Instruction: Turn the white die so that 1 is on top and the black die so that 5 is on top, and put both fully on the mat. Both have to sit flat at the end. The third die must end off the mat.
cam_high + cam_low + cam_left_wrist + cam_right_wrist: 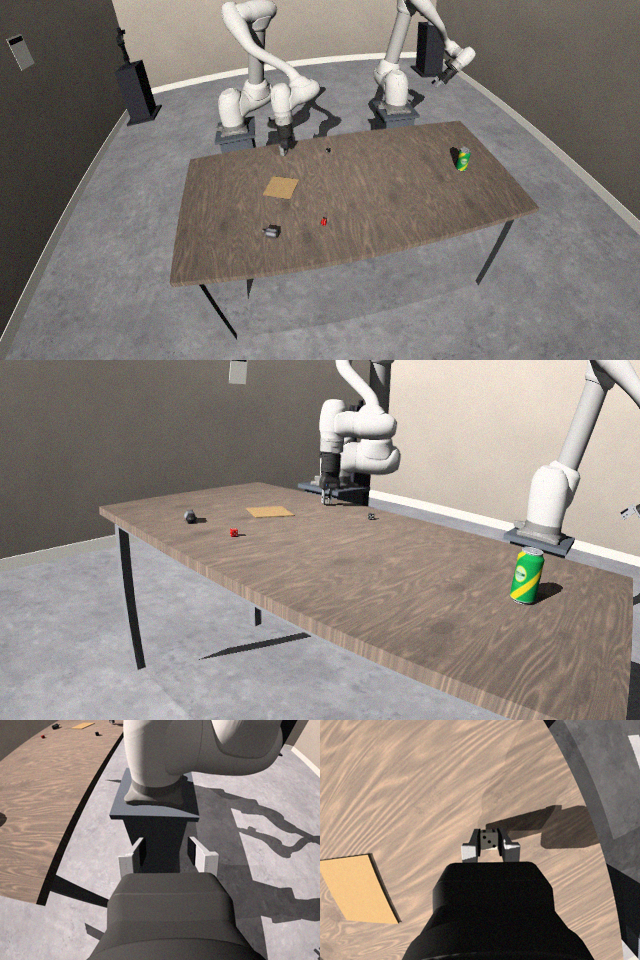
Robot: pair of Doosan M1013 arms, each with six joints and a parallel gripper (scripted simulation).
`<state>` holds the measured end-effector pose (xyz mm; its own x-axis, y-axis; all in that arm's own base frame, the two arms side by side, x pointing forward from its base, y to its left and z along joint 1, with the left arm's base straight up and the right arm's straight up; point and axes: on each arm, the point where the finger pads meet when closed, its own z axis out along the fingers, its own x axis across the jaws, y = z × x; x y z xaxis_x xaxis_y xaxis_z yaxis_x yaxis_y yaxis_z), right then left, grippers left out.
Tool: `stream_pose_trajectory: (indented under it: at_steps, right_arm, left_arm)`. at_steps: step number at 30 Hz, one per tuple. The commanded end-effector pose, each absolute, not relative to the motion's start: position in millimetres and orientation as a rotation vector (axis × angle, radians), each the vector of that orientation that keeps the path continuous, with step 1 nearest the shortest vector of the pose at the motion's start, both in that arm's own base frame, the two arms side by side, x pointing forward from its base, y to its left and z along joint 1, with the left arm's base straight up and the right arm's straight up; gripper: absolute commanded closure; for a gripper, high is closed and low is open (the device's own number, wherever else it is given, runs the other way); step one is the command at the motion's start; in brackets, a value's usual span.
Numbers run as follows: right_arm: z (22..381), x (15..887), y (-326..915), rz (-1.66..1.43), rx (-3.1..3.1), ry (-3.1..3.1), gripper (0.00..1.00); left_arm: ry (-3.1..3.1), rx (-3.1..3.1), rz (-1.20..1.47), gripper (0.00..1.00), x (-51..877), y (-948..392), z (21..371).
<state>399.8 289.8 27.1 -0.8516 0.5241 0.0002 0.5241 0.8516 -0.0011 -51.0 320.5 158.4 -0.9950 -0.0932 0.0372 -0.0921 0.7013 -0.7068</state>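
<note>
- White die [489, 839]: off the mat [281, 187] [270, 511] [82, 725] [358, 889], three pips facing the right wrist camera; 1 still has to be brought up.
- Right gripper [283, 151] [326, 499] [112, 721] [489, 833]: clamped on the white die, near the table [390, 200] [400, 585] [51, 797] [423, 797] edge.
- Left gripper [437, 82] [629, 512] [166, 840]: fingers wide apart, empty, beyond the table.
- Black die [328, 150] [371, 516] [96, 733]: on the table, off the mat; top number too small to tell.
- Red die [324, 221] [234, 532] [43, 736]: off the mat, as required.
- Neither placement is done; the job looks early.

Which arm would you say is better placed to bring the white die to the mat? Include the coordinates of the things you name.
The right: its jaws are shut on the white cubic die [489, 840], near the tan square mat [281, 187] [270, 511] [82, 725] [360, 889].
</note>
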Motion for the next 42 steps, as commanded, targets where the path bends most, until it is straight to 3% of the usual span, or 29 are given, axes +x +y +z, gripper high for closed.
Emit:
stream_pose_trajectory:
  at_steps: [1, 10, 16, 30, 42]
  right_arm:
    - [38.5, 400.1, 290.2, 0.000, -0.856, -3.023, 0.60]
    - [102.4, 400.1, 290.2, 0.000, -0.856, -3.023, 0.60]
    - [117.7, 400.1, 290.2, 0.000, -0.856, -3.023, 0.60]
    - [119.9, 405.5, 289.7, 0.000, -0.824, -3.032, 0.60]
    - [125.2, 527.5, 269.7, 0.000, -0.089, -3.141, 0.60]
  left_arm:
    - [2.897, -0.158, -1.202, 0.00, -51.1, 320.8, 158.8]
    - [2.897, -0.158, -1.202, 0.00, -51.1, 320.8, 158.8]
    - [2.897, -0.158, -1.202, 0.00, -51.1, 320.8, 158.8]
    - [2.897, -0.158, -1.202, 0.00, -51.1, 320.8, 158.8]
    - [2.897, -0.158, -1.202, 0.00, -51.1, 320.8, 158.8]
